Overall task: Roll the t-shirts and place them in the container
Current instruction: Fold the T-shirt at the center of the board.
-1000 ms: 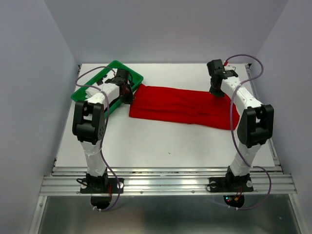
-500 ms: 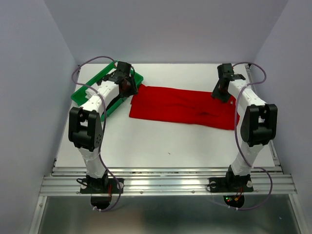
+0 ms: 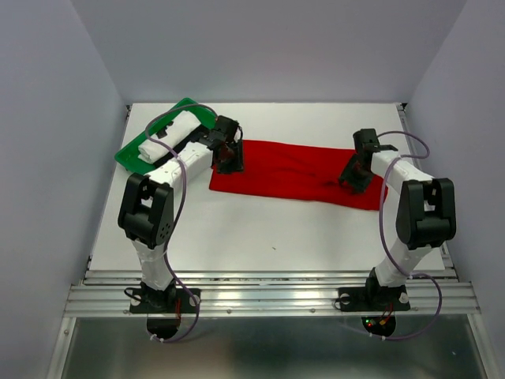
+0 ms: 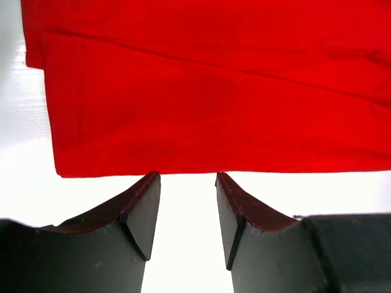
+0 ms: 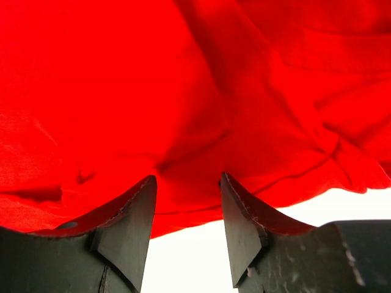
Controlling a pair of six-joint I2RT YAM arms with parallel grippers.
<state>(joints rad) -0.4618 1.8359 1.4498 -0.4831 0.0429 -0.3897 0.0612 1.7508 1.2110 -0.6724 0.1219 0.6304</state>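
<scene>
The red t-shirt (image 3: 296,172) lies folded into a long band across the middle of the table. My left gripper (image 3: 230,161) is at its left end, open. In the left wrist view the left gripper (image 4: 186,183) has only white table between its fingers, their tips just short of the t-shirt's (image 4: 214,104) straight edge. My right gripper (image 3: 353,178) hangs over the shirt's rumpled right end, also open. In the right wrist view the right gripper (image 5: 187,186) has wrinkled red cloth (image 5: 183,91) under and between its fingertips, and nothing is gripped.
A green plastic tray (image 3: 129,155) sits at the back left with a white bundle (image 3: 167,134) in it, just behind my left arm. The white table (image 3: 268,229) runs to walls on three sides. Purple cables loop off both arms.
Both grippers have gone from shut to open. The left one moved right from the tray to the shirt's left end. The right one came nearer and lower over the right end.
</scene>
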